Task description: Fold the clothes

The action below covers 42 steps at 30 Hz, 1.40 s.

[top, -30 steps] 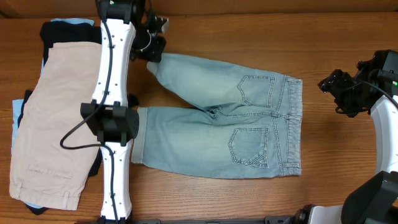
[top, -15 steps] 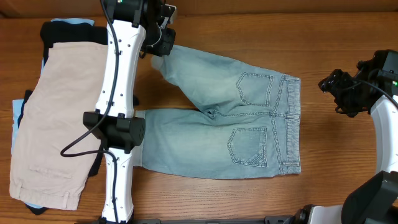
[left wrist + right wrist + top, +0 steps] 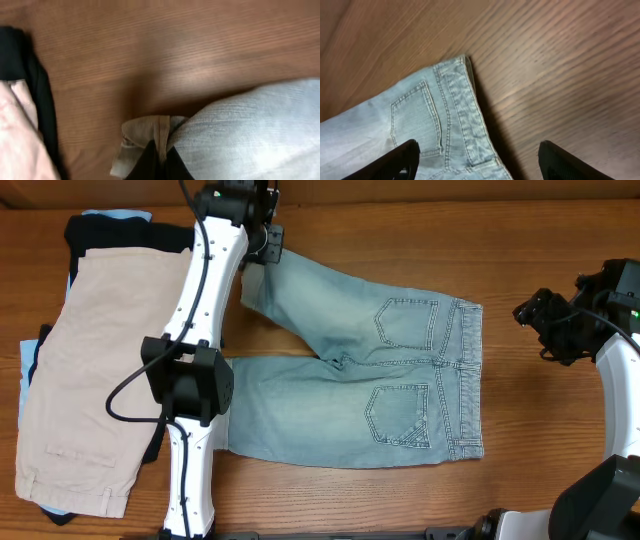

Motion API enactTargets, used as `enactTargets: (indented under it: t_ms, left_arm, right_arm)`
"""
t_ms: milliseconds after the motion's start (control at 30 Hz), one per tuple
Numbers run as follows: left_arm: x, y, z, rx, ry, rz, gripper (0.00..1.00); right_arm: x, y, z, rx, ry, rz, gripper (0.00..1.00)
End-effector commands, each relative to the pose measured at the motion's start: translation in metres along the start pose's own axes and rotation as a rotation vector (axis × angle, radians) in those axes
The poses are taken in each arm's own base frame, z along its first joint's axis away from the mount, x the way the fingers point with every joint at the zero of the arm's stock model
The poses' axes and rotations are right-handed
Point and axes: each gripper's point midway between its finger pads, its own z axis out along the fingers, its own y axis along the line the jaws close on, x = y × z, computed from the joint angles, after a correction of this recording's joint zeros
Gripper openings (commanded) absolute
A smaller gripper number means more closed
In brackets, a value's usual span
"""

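Note:
The light-blue denim shorts (image 3: 380, 380) lie flat in the middle of the table, back pockets up, waistband to the right. My left gripper (image 3: 258, 252) is shut on the cuff of the far leg (image 3: 150, 135) and holds it pulled toward the back left. In the left wrist view the denim leg (image 3: 250, 130) spreads to the right of the fingers. My right gripper (image 3: 545, 325) is open and empty, hovering to the right of the waistband (image 3: 470, 110). The beige shorts (image 3: 85, 370) lie on a stack of black and pale-blue garments at the left.
The stack of clothes (image 3: 40, 355) fills the left side of the wooden table (image 3: 400, 235). A black garment edge (image 3: 35, 100) shows at the left of the left wrist view. My left arm reaches across the stack's right edge.
My left gripper has moved toward the back and slightly right, dragging the far leg's cuff with it, so that leg now angles more steeply away. The right arm has not moved.

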Motion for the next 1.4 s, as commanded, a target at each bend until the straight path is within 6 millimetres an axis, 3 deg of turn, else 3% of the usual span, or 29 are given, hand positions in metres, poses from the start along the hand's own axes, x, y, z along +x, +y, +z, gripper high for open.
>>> enactTargets:
  t_ms: [0,200,267,300,333,433,600,800,900,1067,1367]
  left_arm:
    - [-0.003,0.017,0.016,-0.085,-0.029,-0.071,0.04]
    - [-0.003,0.031,0.041,-0.132,-0.053,-0.094,0.05]
    - [0.001,0.037,0.049,-0.137,-0.046,-0.104,0.14]
    - [0.003,0.041,0.053,-0.140,-0.041,-0.116,0.22]
    - [0.006,0.045,0.055,-0.143,-0.036,-0.131,0.38]
    - [0.010,0.055,0.057,-0.123,-0.019,-0.159,1.00]
    - [0.003,0.067,0.033,-0.017,-0.019,-0.203,1.00]
    - [-0.011,0.056,-0.045,0.217,-0.038,-0.218,1.00]
    - [-0.013,0.049,-0.087,0.271,-0.070,-0.153,1.00]
    - [-0.006,0.044,-0.143,0.264,-0.123,-0.021,1.00]
    - [-0.012,0.022,-0.206,0.276,-0.263,0.061,1.00]
  right_arm:
    - [-0.006,0.007,-0.004,-0.020,-0.030,-0.022,0.80]
    - [-0.020,0.013,-0.005,-0.044,-0.088,-0.041,0.81]
    - [-0.025,0.015,-0.005,-0.052,-0.108,-0.048,0.82]
    - [-0.027,0.016,-0.005,-0.055,-0.116,-0.050,0.82]
    - [-0.029,0.017,-0.006,-0.058,-0.124,-0.053,0.82]
    - [-0.032,0.022,-0.006,-0.075,-0.137,-0.097,0.84]
    - [-0.023,0.039,-0.003,-0.105,-0.123,-0.241,0.89]
    - [0.015,0.051,0.023,-0.076,0.019,-0.289,0.88]
    - [0.038,0.046,0.040,-0.045,0.125,-0.275,0.79]
    - [0.056,0.029,0.066,0.002,0.235,-0.229,0.58]
    - [0.069,0.009,0.093,0.064,0.296,-0.214,0.48]
